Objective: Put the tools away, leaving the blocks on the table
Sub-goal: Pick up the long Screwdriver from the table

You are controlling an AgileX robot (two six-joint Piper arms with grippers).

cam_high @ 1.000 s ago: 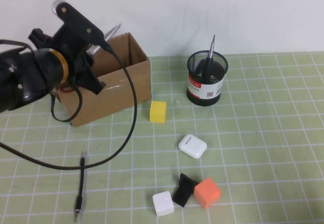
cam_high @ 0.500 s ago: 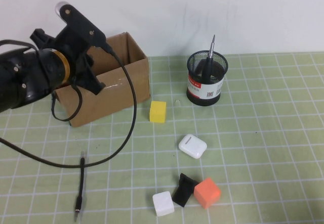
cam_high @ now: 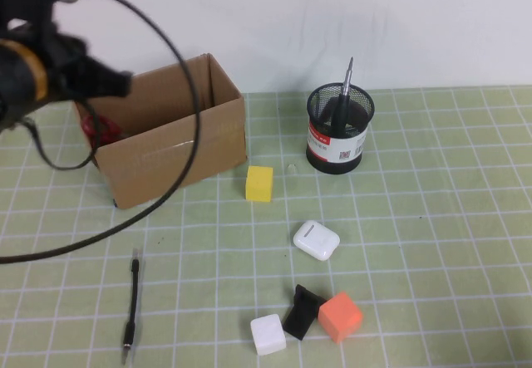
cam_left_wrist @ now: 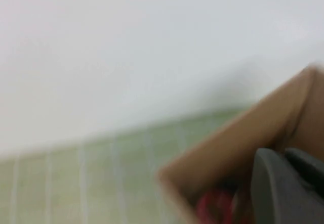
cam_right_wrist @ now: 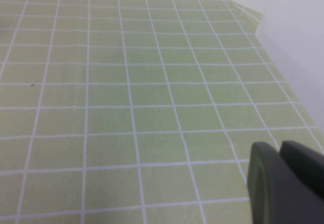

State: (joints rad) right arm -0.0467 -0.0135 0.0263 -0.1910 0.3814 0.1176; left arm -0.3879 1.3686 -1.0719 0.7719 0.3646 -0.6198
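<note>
The red-handled scissors (cam_high: 98, 129) lie inside the open cardboard box (cam_high: 179, 148); their red also shows in the left wrist view (cam_left_wrist: 215, 209). The screwdriver (cam_high: 347, 81) stands in the black mesh cup (cam_high: 339, 131). The thin black rod (cam_high: 131, 306) lies on the mat at front left. The yellow cube (cam_high: 259, 184) sits mid-table. The white cube (cam_high: 268, 333), black block (cam_high: 302, 311) and orange cube (cam_high: 341, 316) cluster at the front. My left gripper (cam_left_wrist: 283, 155) is shut and empty, above the box's far left corner. My right gripper (cam_right_wrist: 280, 148) is shut over bare mat, out of the high view.
A glossy white rounded case (cam_high: 316, 239) lies between the yellow cube and the front cluster. The left arm's black cable (cam_high: 187, 160) loops over the box and down to the mat. The green grid mat (cam_high: 449, 218) ends at a white wall behind.
My left arm has swung up and to the left, away from over the box. The steel blade seen by the gripper a second ago is gone and red handles now show in the box.
</note>
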